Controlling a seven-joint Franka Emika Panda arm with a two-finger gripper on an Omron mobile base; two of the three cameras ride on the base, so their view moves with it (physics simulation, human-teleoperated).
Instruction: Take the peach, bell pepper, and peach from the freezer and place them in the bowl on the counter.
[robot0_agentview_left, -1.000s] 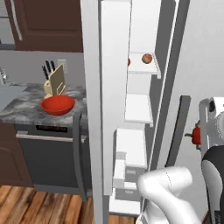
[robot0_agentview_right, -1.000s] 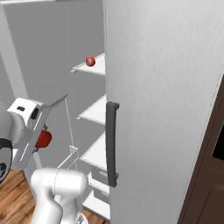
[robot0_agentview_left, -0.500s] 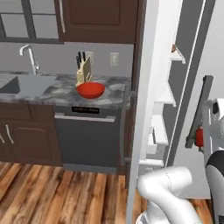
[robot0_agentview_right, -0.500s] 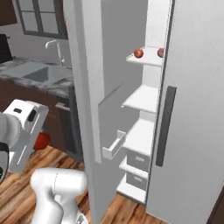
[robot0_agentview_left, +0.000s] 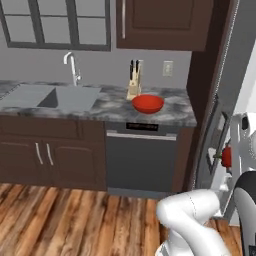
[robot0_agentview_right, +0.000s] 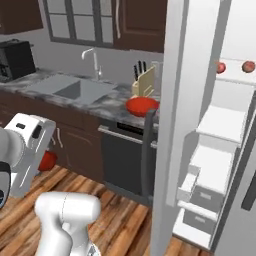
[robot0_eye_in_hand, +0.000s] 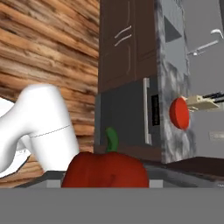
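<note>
Clamped on the bell pepper (robot0_eye_in_hand: 104, 170), the hand (robot0_agentview_left: 229, 156) sits low beside the robot's body, well short of the surface (robot0_agentview_left: 170, 111). From the hand view the pepper shows as a glossy deep-red lump with a short green stem standing up from its top, close against the camera. From the left base view it appears as a small red shape at the right edge, level with the dishwasher front (robot0_agentview_left: 142, 157); from the right base view it shows red behind the white wrist at the lower left (robot0_agentview_right: 47, 161).

On the marbled surface rests the bowl (robot0_agentview_left: 147, 103), bright red, wide and shallow, just in front of a wooden knife block (robot0_agentview_left: 133, 85) with dark handles. It stands above the black dishwasher, to the right of the sink (robot0_agentview_left: 67, 96) and its curved faucet (robot0_agentview_left: 72, 67). From the hand view the bowl appears rolled on its side (robot0_eye_in_hand: 179, 113).

To the right, the freezer (robot0_agentview_right: 220, 150) stands open, its white shelves and drawers bare to view. Two peaches (robot0_agentview_right: 220, 67) (robot0_agentview_right: 248, 66) lie on an upper shelf, side by side but apart. The freezer door (robot0_agentview_right: 182, 120) hangs open between the shelves and the surface, edge-on to the right base camera.
</note>
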